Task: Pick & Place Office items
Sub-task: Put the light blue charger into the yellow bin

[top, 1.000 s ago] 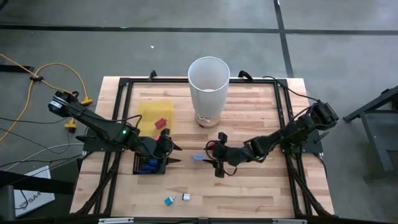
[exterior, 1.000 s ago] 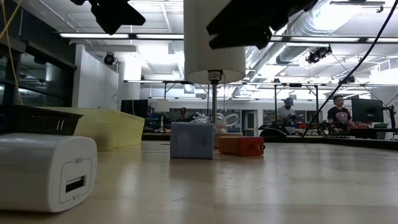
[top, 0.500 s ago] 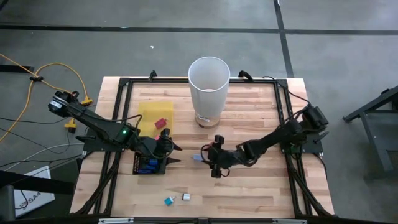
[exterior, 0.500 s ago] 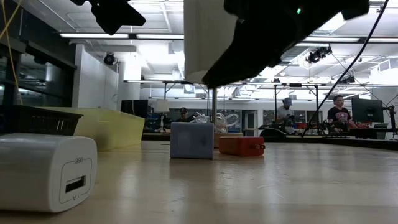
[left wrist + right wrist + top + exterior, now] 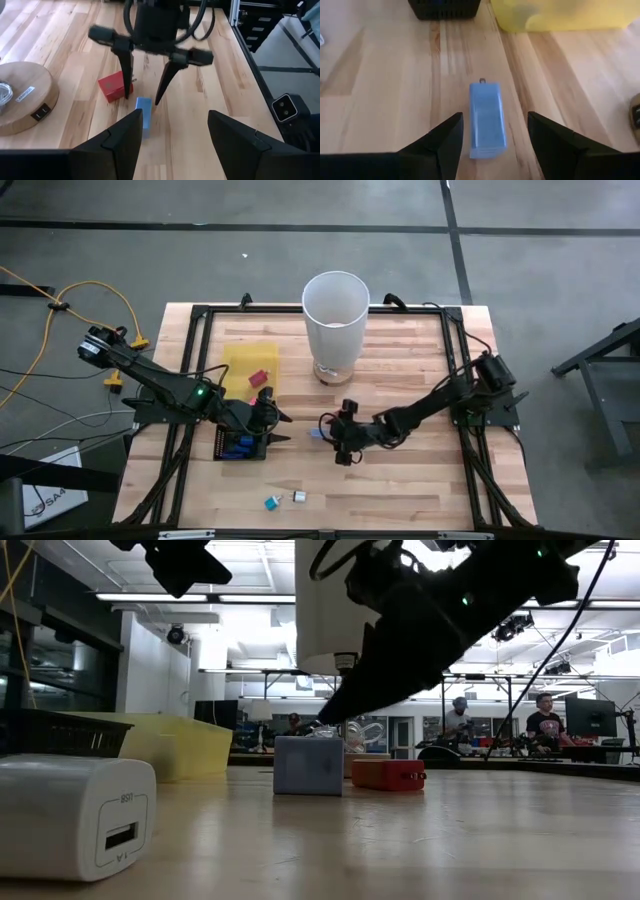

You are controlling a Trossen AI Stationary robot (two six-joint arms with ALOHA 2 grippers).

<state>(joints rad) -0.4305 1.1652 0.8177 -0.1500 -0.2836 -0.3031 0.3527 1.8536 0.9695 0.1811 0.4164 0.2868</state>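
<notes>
Now the right gripper [image 5: 329, 434] hangs with its fingers spread on either side of the light blue piece [image 5: 487, 120], while the left gripper [image 5: 280, 427] waits open just past the black mesh tray [image 5: 222, 446].

The high view looks straight down on the whole pale wooden tabletop [image 5: 400, 480]; the low view skims level across it. Both wrist views share the small light-blue rectangular block [image 5: 487, 120], seen from opposite sides.

Two trays [image 5: 243, 360] (yellow, black), one lamp [image 5: 335, 320]
</notes>
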